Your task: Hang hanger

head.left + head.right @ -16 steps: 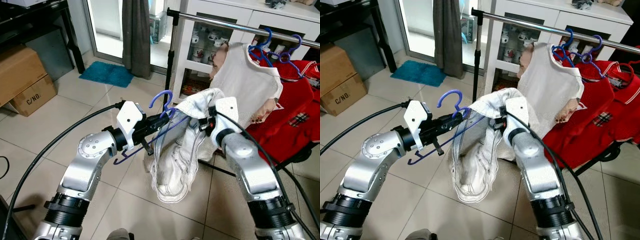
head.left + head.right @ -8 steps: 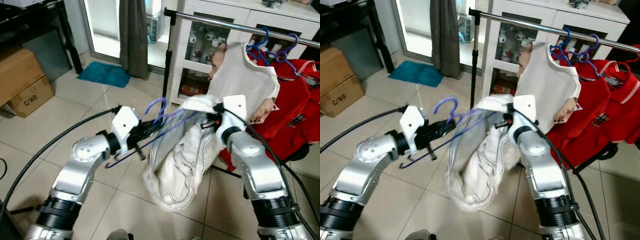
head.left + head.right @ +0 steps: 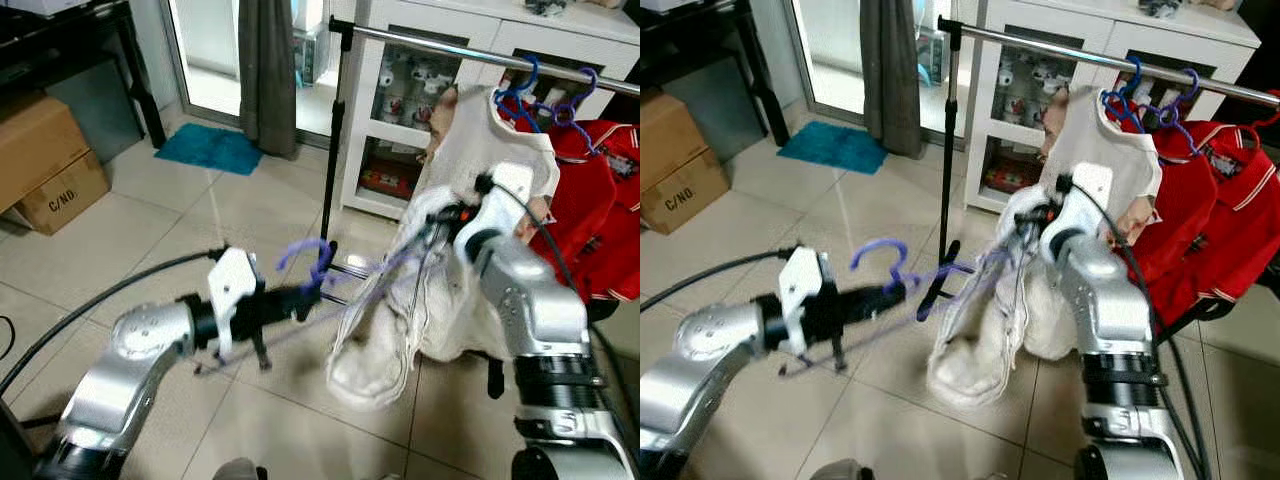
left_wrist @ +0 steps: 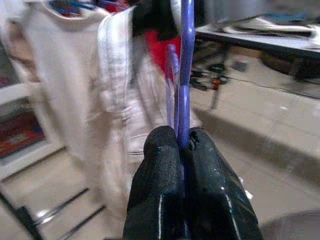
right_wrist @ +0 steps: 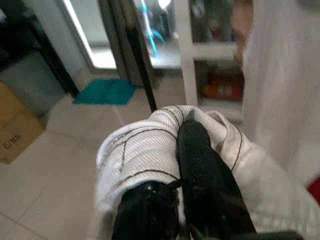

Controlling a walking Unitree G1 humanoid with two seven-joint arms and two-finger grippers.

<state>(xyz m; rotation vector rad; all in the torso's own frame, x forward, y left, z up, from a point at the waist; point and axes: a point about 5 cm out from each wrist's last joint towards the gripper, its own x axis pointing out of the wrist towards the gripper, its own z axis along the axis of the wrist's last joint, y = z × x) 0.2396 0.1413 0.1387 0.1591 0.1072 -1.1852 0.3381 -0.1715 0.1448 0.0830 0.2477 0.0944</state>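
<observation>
Jaws clamped — left gripper (image 4: 178, 150) on purple hanger (image 3: 310, 268), right gripper (image 5: 172, 150) on white garment (image 3: 400, 320); lift hook over rail (image 3: 440, 45) — level.

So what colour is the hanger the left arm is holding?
Purple hanger, clearest in the left wrist view.

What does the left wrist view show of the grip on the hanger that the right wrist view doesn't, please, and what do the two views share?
In the left wrist view, the left gripper is shut on the purple hanger, whose wire runs up from between the fingers. In the right wrist view, the right gripper pinches the white garment, with a teal mat on the floor tiles beyond. Both views have black fingers closed on what they carry, and both take in the white garment.
</observation>
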